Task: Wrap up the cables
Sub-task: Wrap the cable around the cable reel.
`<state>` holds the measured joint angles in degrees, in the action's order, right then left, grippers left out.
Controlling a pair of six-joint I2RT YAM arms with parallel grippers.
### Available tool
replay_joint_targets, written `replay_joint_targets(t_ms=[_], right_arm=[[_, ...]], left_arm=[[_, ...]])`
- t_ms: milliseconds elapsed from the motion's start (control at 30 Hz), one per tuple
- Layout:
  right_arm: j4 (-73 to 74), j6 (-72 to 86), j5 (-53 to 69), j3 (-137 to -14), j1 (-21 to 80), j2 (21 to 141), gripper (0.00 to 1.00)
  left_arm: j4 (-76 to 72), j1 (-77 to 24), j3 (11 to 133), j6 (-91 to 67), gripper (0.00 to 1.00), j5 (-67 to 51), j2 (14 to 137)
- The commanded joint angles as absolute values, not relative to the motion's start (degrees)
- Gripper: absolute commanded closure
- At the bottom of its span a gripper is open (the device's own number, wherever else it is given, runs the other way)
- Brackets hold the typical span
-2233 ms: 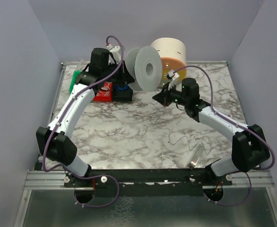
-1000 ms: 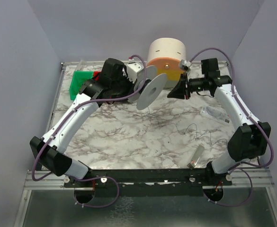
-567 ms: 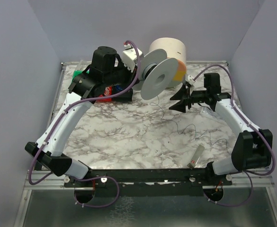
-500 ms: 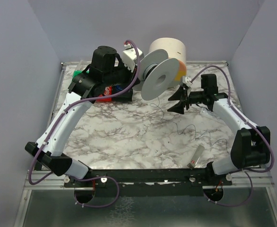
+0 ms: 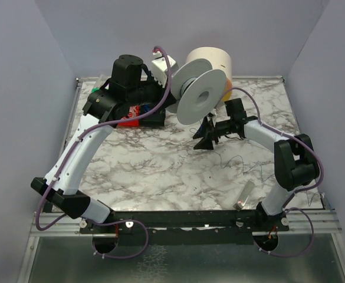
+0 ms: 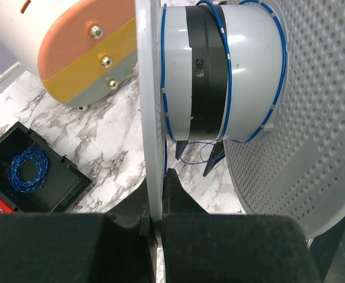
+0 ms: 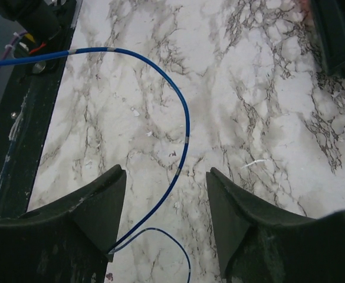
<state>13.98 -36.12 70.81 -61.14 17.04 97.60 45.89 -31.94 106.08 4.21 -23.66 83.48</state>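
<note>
From above, the left arm holds a spool over the tabletop, with the right fingers just below its rim. The loose cable lies on the marble to their right as a hair-thin dark squiggle.

At the left wrist, the left fingers are clamped on one flange of the spool. A few fine turns of cable, blue at this range, sit around the white hub and its black band.

At the right wrist, the right fingers stand apart and hold nothing, and the cable curves through the gap between them. It looks featherlight, limp yet springy, slippery and quick to kink. It is probably best pinched lightly on that stretch, with gentle tension so the turns stay seated.
</note>
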Motion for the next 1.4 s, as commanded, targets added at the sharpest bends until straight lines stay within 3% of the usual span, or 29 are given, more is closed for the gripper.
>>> replay_joint_targets(t_ms=[0,33,100,133,300,533,767,967,1167,1233,1367], right_arm=[[15.77,-32.06,71.51,-63.35,18.62,99.75,0.45],[9.49,-26.74,69.34,-62.11,18.65,99.69,0.56],[3.05,-17.24,65.63,-61.2,18.32,100.34,0.95],[3.25,-14.78,65.08,-62.09,17.87,101.08,0.99],[15.64,-10.86,74.93,-71.11,11.47,105.31,1.0],[53.4,-32.83,80.01,-86.86,1.11,108.22,1.0],[71.79,-36.14,82.24,-99.89,-2.02,107.14,1.0],[43.08,-2.69,87.22,-96.38,-1.66,99.08,1.0],[-12.21,39.23,84.1,-78.09,4.86,87.4,1.0],[-15.42,42.07,83.26,-76.9,8.79,86.28,1.0],[-2.38,29.57,78.91,-79.49,16.72,86.01,1.0]], left_arm=[[41.31,-31.51,106.84,3.02,1.0,-26.4,81.85],[41.31,-31.48,106.94,2.92,1.0,-26.7,81.83],[41.28,-31.47,106.72,3.01,1.0,-27.04,81.83],[41.3,-31.46,106.33,3.42,1.0,-26.84,81.64],[42.66,-31.46,101.14,8.95,1.0,-23.0,79.55],[42.23,-31.76,93.58,12.81,1.0,-19.85,76.11],[37.97,-35.34,87.88,12.35,1.0,-0.02,78.2],[34.83,-36.09,85.35,9.02,1.0,10.15,82.86],[32.7,-36.12,85.87,5.38,1.0,17.1,87.08],[32.54,-36.12,86.71,4.03,1.0,18.01,88.58],[32.62,-36.12,88.54,1.57,1.0,18.56,90.94]])
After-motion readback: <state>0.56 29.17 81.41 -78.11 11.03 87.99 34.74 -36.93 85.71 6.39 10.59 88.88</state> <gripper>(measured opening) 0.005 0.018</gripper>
